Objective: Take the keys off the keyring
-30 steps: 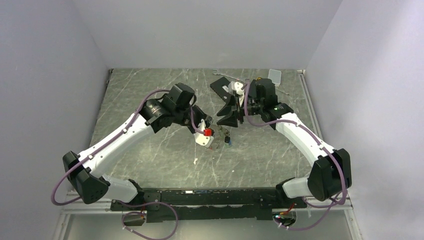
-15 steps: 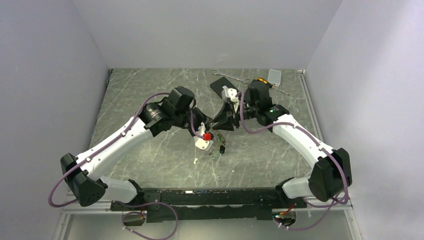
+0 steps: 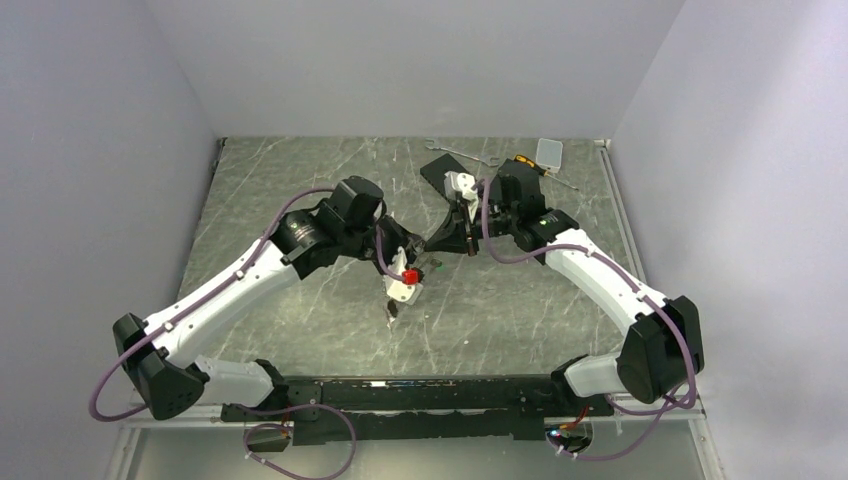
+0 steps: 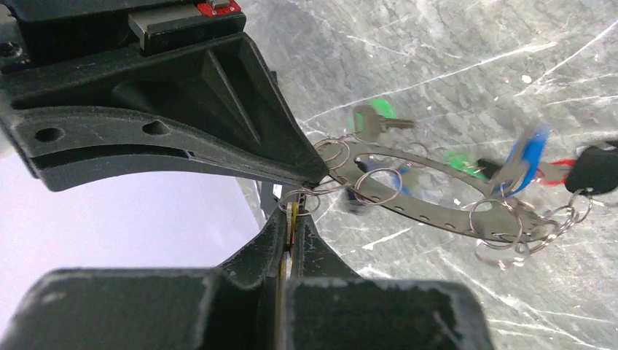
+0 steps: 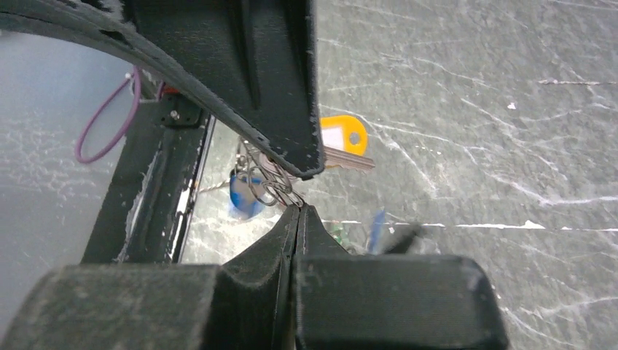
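The left gripper [image 4: 306, 188] and the right gripper [image 5: 302, 191] were brought close together over the table [image 4: 437, 44]. From the top view, the things between them were too small to be made out. In the wrist views some keys were blurred, and the black key [image 4: 597, 169] was cut off by the picture's edge. A thin brass-coloured strip was seen in the slot just under the left gripper's tips. It was the yellow-orange key.

The left gripper was closed tight, and the yellow-orange key was pinched at its tips. The right gripper was closed tight too, and a bundle of small wire rings was caught at its tips.

The keyring [image 4: 437, 213] was seen as a long flat metal loop with little holes. The right gripper's tips were at one end of the keyring. The green key [image 4: 373, 117] was hung near that end of the keyring, and the blue key [image 4: 526, 154] and the black key at its other end. The yellow-orange key [image 5: 344, 135] was seen in both wrist views. Its place on the keyring could not be told.
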Controlling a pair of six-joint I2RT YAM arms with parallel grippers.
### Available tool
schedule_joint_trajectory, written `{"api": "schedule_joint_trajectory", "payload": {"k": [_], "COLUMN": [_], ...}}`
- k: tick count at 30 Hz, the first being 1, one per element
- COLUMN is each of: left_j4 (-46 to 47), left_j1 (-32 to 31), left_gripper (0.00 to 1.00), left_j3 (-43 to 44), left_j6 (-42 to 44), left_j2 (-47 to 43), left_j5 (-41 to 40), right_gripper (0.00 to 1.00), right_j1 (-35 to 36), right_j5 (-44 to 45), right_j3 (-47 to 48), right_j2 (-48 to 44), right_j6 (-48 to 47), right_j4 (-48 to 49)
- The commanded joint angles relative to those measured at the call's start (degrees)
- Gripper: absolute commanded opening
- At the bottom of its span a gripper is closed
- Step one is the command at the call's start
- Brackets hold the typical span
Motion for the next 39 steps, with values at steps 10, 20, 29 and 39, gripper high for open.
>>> {"api": "schedule_joint_trajectory", "payload": {"k": [10, 20, 29, 39], "left_j4": [4.78, 12.41, 9.9, 9.73], "left_j1": [-0.88, -1.13, -1.15, -1.12], "left_gripper": [0.0, 0.0, 0.0, 0.0], "left_j3": [-4.85, -10.88, -9.3, -9.64], "left_j6": [3.9, 7.25, 7.81, 8.68], "left_j2": [-6.01, -8.64, -8.11, -8.5], "left_j5": [0.34, -1.26, -0.73, 0.96], "right_gripper": [0.0, 0.0, 0.3, 0.41], "right_j1": [-1.93, -3.66, -3.06, -1.16], "right_j5": [0.39, 0.13, -0.95, -0.1], "right_j3": [-9.76, -15.7, -10.81, 3.87], "right_j2": [0.78, 6.14, -0.55, -0.22], "right_j6": [36.74, 63.99, 32.23, -13.74], "right_j4": [36.53, 58.98, 35.41, -6.12]}}
